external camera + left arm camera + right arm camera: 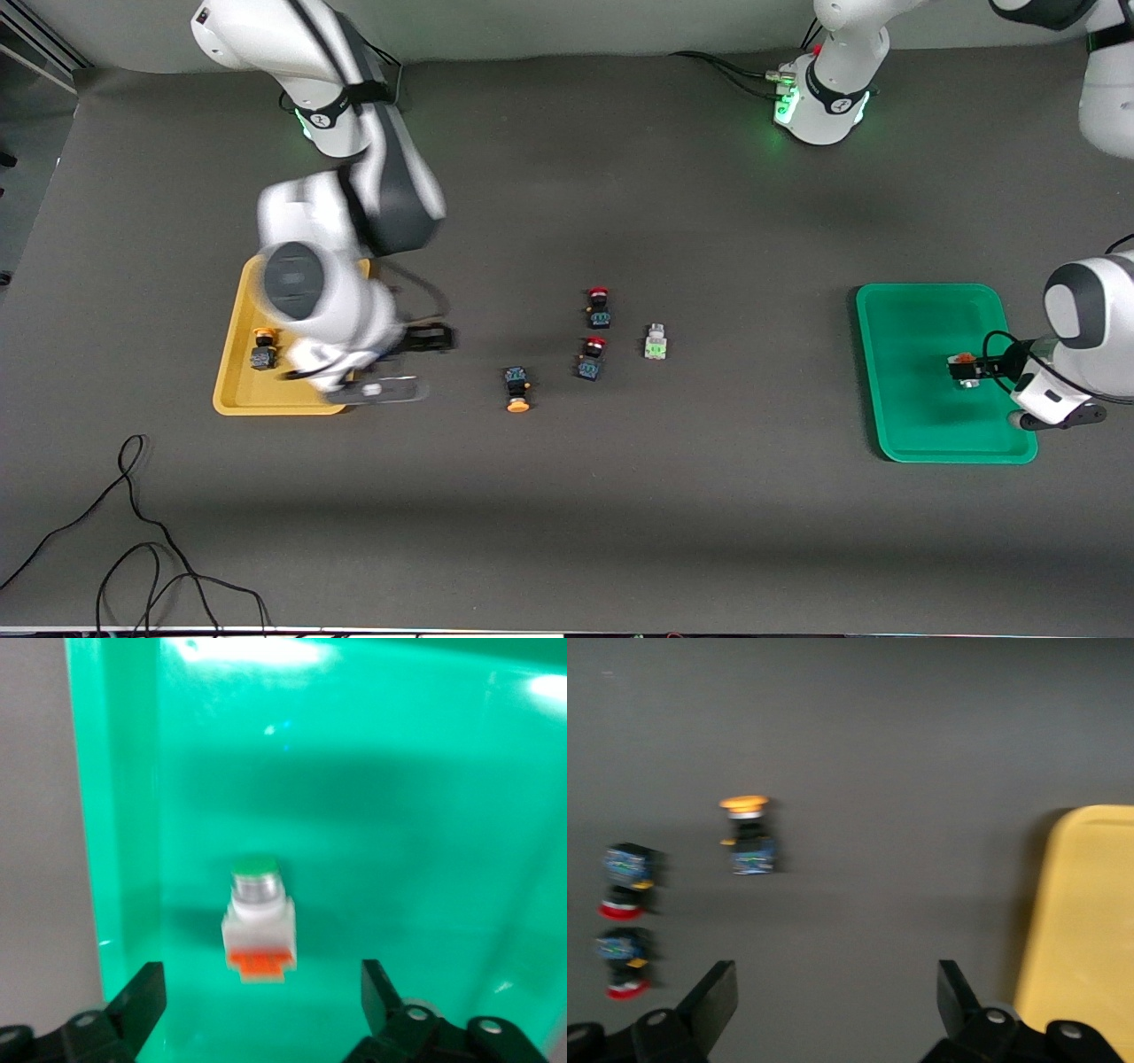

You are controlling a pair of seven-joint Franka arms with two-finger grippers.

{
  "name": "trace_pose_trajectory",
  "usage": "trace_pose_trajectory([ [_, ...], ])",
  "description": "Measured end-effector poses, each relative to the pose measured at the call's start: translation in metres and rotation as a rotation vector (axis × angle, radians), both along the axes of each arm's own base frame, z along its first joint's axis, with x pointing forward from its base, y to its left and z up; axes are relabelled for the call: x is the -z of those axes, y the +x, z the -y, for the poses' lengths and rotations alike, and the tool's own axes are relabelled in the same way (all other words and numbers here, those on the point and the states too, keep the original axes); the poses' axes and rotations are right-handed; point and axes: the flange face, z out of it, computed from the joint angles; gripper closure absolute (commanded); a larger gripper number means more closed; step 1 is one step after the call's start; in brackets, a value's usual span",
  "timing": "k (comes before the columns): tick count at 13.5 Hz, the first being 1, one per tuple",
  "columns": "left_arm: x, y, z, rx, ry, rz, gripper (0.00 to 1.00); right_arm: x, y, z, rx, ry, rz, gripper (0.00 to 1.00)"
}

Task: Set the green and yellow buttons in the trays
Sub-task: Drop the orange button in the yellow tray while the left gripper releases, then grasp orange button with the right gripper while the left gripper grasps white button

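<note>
So, walking the front view from the right arm's end to the left arm's. Yellow tray [232, 372] has one yellow button [262, 349] lying in it already. Right gripper [431, 338] hangs over bare table just off the tray's edge, fingers spread wide, holding nothing. Its wrist view shows the second yellow button [517, 390] ahead of the fingers, well apart, lying on its side. Just past that sit two red buttons [595, 332], close together, one nearer the camera than the other. They are not task parts.

Grey green-marked button [655, 342] lies beside the reds, toward the left arm's end.

Green tray [912, 425] holds the grey orange-marked button [259, 917]. Left gripper [973, 365] is low over the tray with fingers apart; the button sits ahead of and between them, released, not gripped. Looks like it is resting on the tray floor, but the wrist view is soft, so contact with a finger I can't rule out.

Risks:
- Left arm lifts skewed: a finger clips the freed button and knocks it toward the tray wall.
- Right arm heads for the yellow button on a loose line: the reds are close enough to get nudged or grabbed by mistake.
- Button lies flat with round cap: pinch across the cap could squirt it out. Grip the square body.
</note>
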Motion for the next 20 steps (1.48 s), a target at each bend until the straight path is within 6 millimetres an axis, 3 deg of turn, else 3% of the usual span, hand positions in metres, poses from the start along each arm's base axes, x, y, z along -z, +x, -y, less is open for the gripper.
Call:
trace_pose_trajectory([
  [1, -0.031, 0.002, 0.015, 0.021, -0.004, -0.016, 0.01, 0.014, -0.005, -0.028, 0.026, 0.005, 0.019, 0.0],
  [2, -0.066, 0.003, 0.034, 0.045, -0.007, -0.031, 0.09, 0.029, -0.006, -0.045, 0.041, 0.011, 0.044, 0.0],
  [4, -0.135, 0.005, 0.083, 0.088, -0.035, -0.042, 0.08, 0.068, 0.0, -0.057, 0.061, 0.03, 0.074, 0.0],
  [5, -0.161, 0.006, 0.107, 0.091, -0.061, -0.039, 0.08, 0.091, 0.002, -0.06, 0.068, 0.034, 0.087, 0.0],
  [7, -0.186, 0.009, 0.155, 0.069, -0.091, -0.032, 0.08, 0.14, 0.002, -0.06, 0.071, 0.026, 0.127, 0.0],
  [10, -0.182, 0.009, 0.251, 0.021, -0.106, -0.036, 0.08, 0.193, -0.009, -0.068, 0.056, 0.027, 0.166, 0.0],
  [11, -0.177, 0.008, 0.285, 0.004, -0.116, -0.028, 0.08, 0.202, -0.01, -0.068, 0.055, 0.024, 0.176, 0.07],
  [14, -0.148, 0.005, 0.371, -0.04, -0.132, 0.003, 0.04, 0.213, -0.009, -0.063, 0.049, 0.017, 0.189, 0.65],
  [15, -0.134, 0.004, 0.395, -0.053, -0.138, 0.014, 0.04, 0.213, -0.007, -0.061, 0.038, 0.017, 0.19, 0.72],
  [17, -0.104, 0.002, 0.431, -0.068, -0.15, 0.018, 0.04, 0.213, -0.004, -0.058, 0.023, 0.017, 0.192, 0.8],
  [20, -0.058, -0.006, 0.467, -0.057, -0.166, 0.0, 0.02, 0.202, 0.003, -0.053, 0.022, 0.021, 0.197, 0.8],
])
